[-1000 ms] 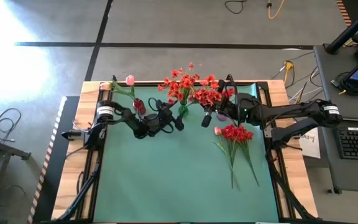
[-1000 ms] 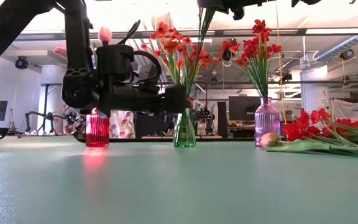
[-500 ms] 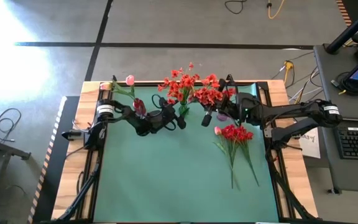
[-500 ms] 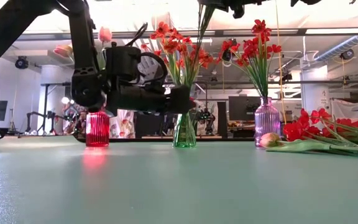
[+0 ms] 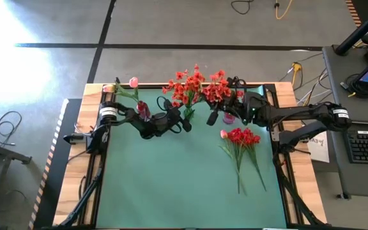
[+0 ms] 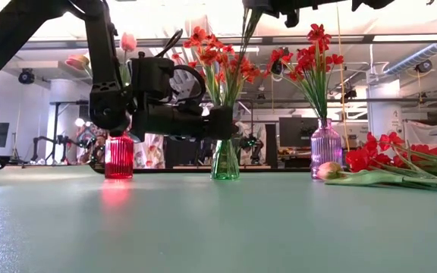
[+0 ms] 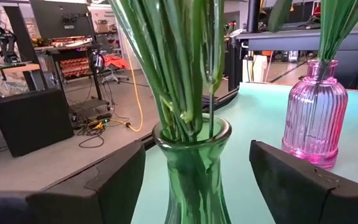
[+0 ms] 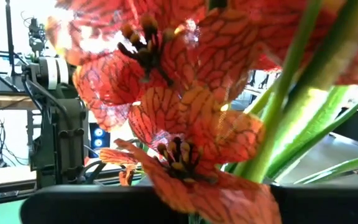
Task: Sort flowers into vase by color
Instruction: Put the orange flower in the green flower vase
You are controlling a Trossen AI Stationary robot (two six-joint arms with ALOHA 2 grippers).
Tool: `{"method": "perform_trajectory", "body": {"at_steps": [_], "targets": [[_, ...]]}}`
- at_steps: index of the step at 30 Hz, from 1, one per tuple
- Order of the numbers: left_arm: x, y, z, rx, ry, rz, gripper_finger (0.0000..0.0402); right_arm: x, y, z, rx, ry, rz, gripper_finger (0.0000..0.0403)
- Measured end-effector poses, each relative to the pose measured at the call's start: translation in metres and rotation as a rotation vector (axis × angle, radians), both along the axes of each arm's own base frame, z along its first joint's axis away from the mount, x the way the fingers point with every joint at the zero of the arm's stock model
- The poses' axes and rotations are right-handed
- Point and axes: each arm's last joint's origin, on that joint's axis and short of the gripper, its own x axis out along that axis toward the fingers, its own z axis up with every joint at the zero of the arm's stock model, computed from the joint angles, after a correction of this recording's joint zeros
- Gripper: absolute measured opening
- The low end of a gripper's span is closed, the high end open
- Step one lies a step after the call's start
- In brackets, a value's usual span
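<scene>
— My left gripper (image 7: 194, 180) has barely moved since a second ago, jaws spread around the green vase (image 7: 194, 165).

— And overhead?

— My right gripper (image 5: 213, 118), pressed shut, pinching orange-red flowers (image 5: 216, 91) above the green vase; wrist view shows blossoms and stems.

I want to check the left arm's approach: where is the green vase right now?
In the high view the green vase stands near the table's far edge, between the red vase and the pink vase; the left claw brackets it, fingers apart.
</scene>
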Motion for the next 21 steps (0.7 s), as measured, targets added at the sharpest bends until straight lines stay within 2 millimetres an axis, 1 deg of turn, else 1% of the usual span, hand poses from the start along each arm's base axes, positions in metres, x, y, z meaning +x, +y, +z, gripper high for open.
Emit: {"method": "perform_trajectory", "body": {"at_steps": [14, 18, 21], "targets": [[0.0, 0.001, -0.003, -0.018, 0.017, 0.003, 0.0234, 0.0, 0.001, 0.001, -0.021, -0.001, 0.039, 0.0013], [-0.001, 0.002, -0.012, -0.04, 0.022, 0.007, 0.0223, 0.004, 0.001, -0.002, -0.027, 0.005, 0.049, 0.0013], [-0.001, 0.003, -0.02, -0.064, 0.026, 0.009, 0.0217, 0.011, 0.0, -0.008, -0.055, 0.042, 0.034, 0.0013]]}}
